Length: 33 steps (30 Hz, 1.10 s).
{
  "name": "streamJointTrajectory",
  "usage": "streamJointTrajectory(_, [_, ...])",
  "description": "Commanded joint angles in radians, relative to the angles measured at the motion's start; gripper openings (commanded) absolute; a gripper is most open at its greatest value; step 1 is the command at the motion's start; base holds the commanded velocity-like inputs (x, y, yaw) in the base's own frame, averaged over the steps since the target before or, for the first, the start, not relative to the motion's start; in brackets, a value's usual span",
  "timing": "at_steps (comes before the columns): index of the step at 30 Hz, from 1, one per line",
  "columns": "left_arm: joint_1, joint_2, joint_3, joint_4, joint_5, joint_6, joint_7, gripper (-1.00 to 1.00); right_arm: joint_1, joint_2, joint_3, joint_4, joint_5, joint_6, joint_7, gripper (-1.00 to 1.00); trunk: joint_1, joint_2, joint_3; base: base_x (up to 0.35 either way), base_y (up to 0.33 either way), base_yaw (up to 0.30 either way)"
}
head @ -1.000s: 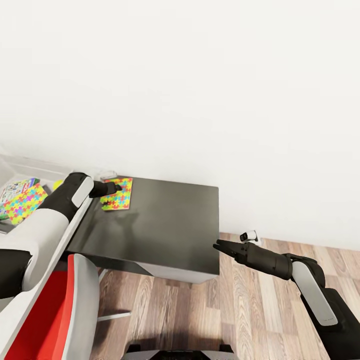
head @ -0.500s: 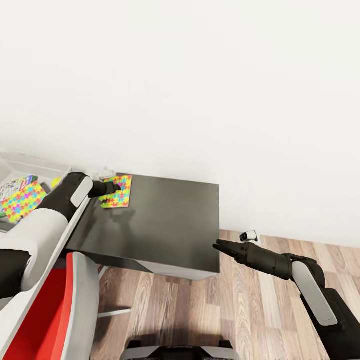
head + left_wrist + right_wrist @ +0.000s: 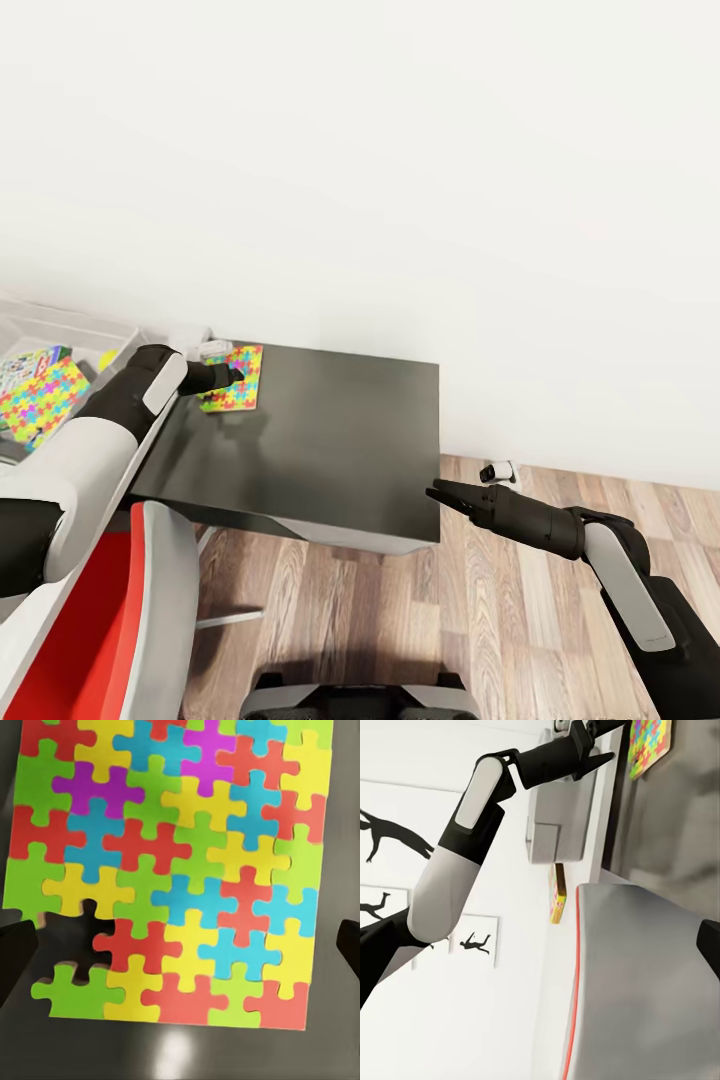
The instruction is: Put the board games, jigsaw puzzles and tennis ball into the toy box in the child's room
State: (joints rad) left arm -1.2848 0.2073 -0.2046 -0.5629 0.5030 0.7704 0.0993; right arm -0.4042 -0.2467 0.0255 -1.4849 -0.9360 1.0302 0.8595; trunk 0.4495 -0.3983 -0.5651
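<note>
Two jigsaw puzzles show from the head camera. One jigsaw puzzle [image 3: 232, 378] lies flat on the dark table [image 3: 330, 440], at its far corner near the wall, and the left gripper [image 3: 234, 378] hangs right over it. In the left wrist view that puzzle [image 3: 169, 866] fills the space between the two dark fingertips [image 3: 15, 952], which stand wide apart on either side of the sheet (one piece near its edge is missing, and the dark top shows through). The second puzzle [image 3: 38, 400] lies inside the toy box [image 3: 75, 335], just beyond the table's left end, beside a printed board game [image 3: 30, 360]. A yellow-green tennis ball [image 3: 108, 359] peeks out near them. The right gripper [image 3: 438, 491] hovers off the table's near right corner, over the wood floor [image 3: 400, 620]; its fingers stand wide apart. A red and grey chair [image 3: 110, 610] stands at the table's left front.
</note>
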Motion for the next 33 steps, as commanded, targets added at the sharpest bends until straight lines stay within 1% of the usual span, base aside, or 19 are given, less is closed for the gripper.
streamJointTrajectory(1, [-0.001,0.001,-0.008,-0.002,0.011,0.003,0.01,1.0,-0.001,0.0,0.001,0.0,0.0,0.004,0.003,1.0,0.0,-0.002,-0.003,0.0,0.0,0.0])
streamJointTrajectory(11, [-0.001,0.007,-0.009,-0.002,0.011,0.001,0.01,1.0,-0.001,-0.001,0.001,0.0,0.0,0.004,0.003,1.0,0.0,-0.002,-0.016,0.0,0.0,0.0])
streamJointTrajectory(20, [-0.001,0.01,-0.009,-0.026,0.011,0.001,0.01,1.0,-0.001,-0.001,0.001,0.0,0.0,0.004,0.003,1.0,0.0,-0.002,-0.027,0.0,0.0,0.0])
streamJointTrajectory(33, [-0.001,0.005,-0.008,-0.042,0.011,0.003,0.01,1.0,-0.001,0.0,0.001,0.0,0.0,0.004,0.003,1.0,0.0,-0.002,-0.044,0.0,0.0,0.0])
